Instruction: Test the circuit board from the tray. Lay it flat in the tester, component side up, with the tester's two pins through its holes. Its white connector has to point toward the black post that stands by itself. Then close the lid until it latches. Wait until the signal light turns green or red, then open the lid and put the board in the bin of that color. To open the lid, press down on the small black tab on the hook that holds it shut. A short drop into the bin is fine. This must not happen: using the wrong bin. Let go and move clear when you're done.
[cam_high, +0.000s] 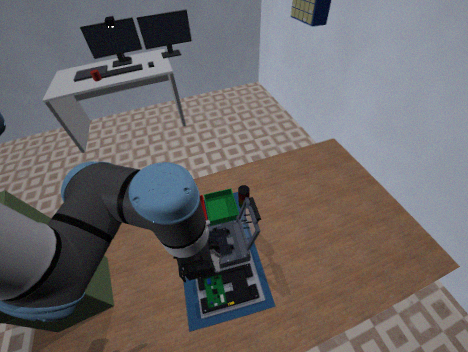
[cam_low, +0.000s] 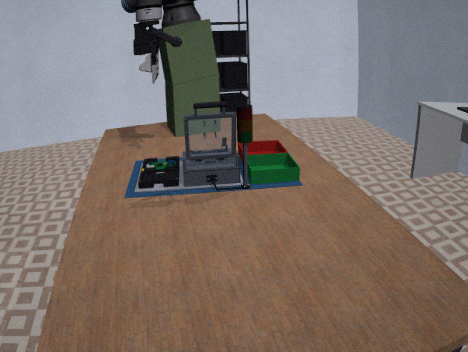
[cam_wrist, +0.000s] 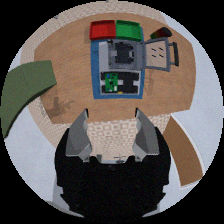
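Circuit board (cam_high: 215, 291) (cam_low: 161, 165) (cam_wrist: 111, 82) flat in tray (cam_high: 248, 302) (cam_low: 159, 183) (cam_wrist: 120, 93), long axis seemingly toward tester (cam_high: 235, 258) (cam_low: 211, 176) (cam_wrist: 121, 66).

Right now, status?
Gripper open, nothing held, above the table. Circuit board in tray. Tester lid up. Nothing seen between gripper and board.

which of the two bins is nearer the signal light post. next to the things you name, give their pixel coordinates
The green bin (cam_high: 221, 206) (cam_low: 273, 173) (cam_wrist: 128, 31): it sits right beside the signal light (cam_high: 243, 192) (cam_low: 245, 124) (cam_wrist: 162, 33), while the red bin (cam_high: 203, 206) (cam_low: 263, 146) (cam_wrist: 103, 31) lies on its far side.

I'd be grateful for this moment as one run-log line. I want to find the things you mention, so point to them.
black two-jaw gripper (cam_high: 196, 278) (cam_low: 150, 75) (cam_wrist: 111, 108): open, empty | green circuit board (cam_high: 215, 290) (cam_low: 160, 164) (cam_wrist: 111, 82): in tray | hinged grey lid: open
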